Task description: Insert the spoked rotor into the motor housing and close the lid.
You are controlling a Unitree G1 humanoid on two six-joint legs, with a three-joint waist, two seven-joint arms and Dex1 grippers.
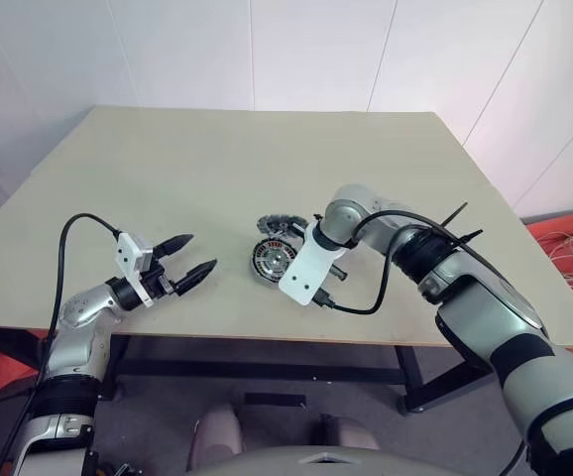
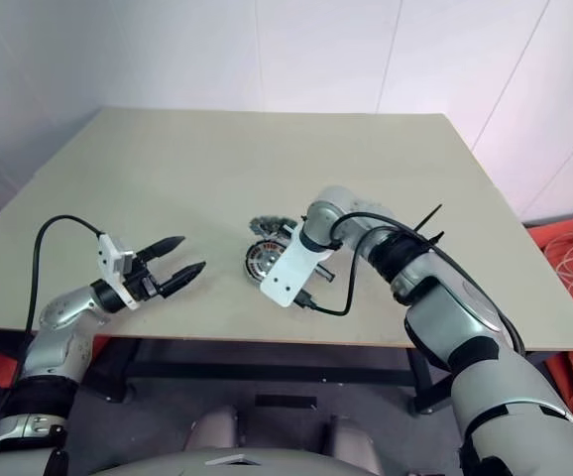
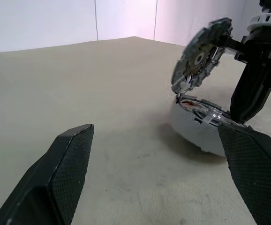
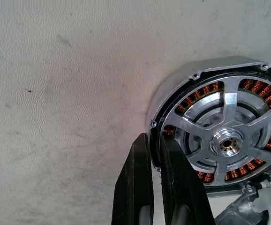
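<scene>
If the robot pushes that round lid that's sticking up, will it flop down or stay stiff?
The lid looks like rigid ribbed metal, so it likely won't bend. It stands tilted, joined at one edge to the motor housing, so a push would probably swing it shut. It may drop fast, being fairly heavy-looking.

table pale beige, faintly speckled | motor housing light grey shell, copper-orange windings ringing a silver centre | spoked rotor dark rim, silvery spokes, brassy hub bore | lid grey, ribbed radially, dark hole | right gripper black | left gripper black, textured pads
</scene>
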